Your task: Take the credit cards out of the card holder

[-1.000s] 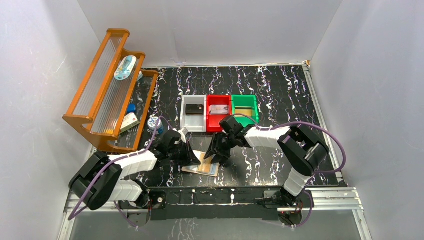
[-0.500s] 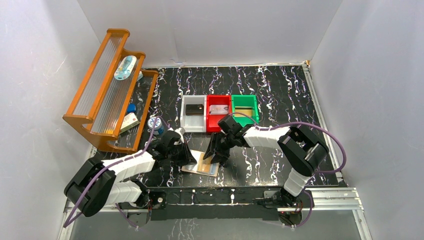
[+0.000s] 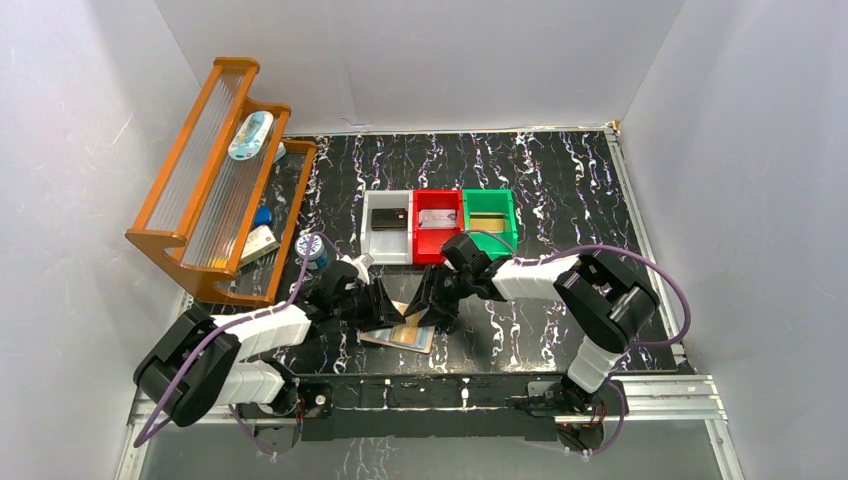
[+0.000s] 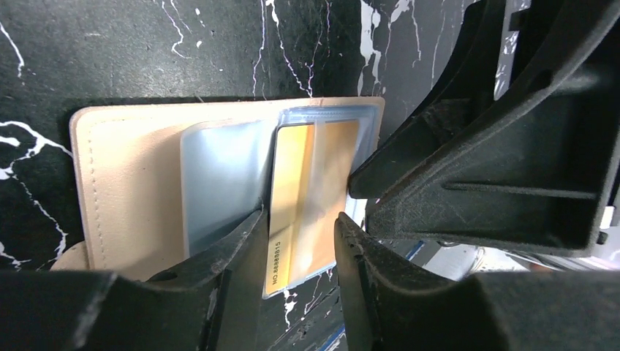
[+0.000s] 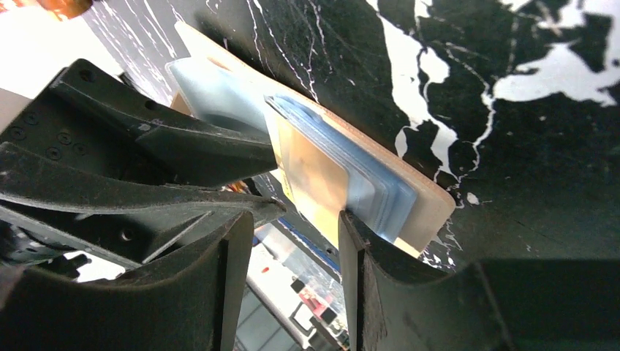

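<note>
The tan card holder (image 3: pixel 398 337) lies open on the black table near the front edge, between both grippers. In the left wrist view its tan flap (image 4: pixel 124 190) and pale blue pockets show, with a gold card (image 4: pixel 307 183) sticking partly out of the right-hand pocket. My left gripper (image 4: pixel 300 252) is open, its jaws either side of that card's near end. My right gripper (image 5: pixel 296 270) is open; its right finger (image 5: pixel 358 270) touches the edge of the gold card (image 5: pixel 314 183) and the blue pockets. Both grippers show in the top view: left (image 3: pixel 388 312), right (image 3: pixel 432 308).
A grey bin (image 3: pixel 368 240), a red bin (image 3: pixel 418 250) and a green bin (image 3: pixel 510 228) stand in a row behind the holder, each with a card inside. An orange wooden rack (image 3: pixel 215 180) with small items stands at the far left. White walls surround the table.
My left gripper has shifted a little right, closer over the card holder. My right gripper has stayed at the holder's right edge, nearly still.
</note>
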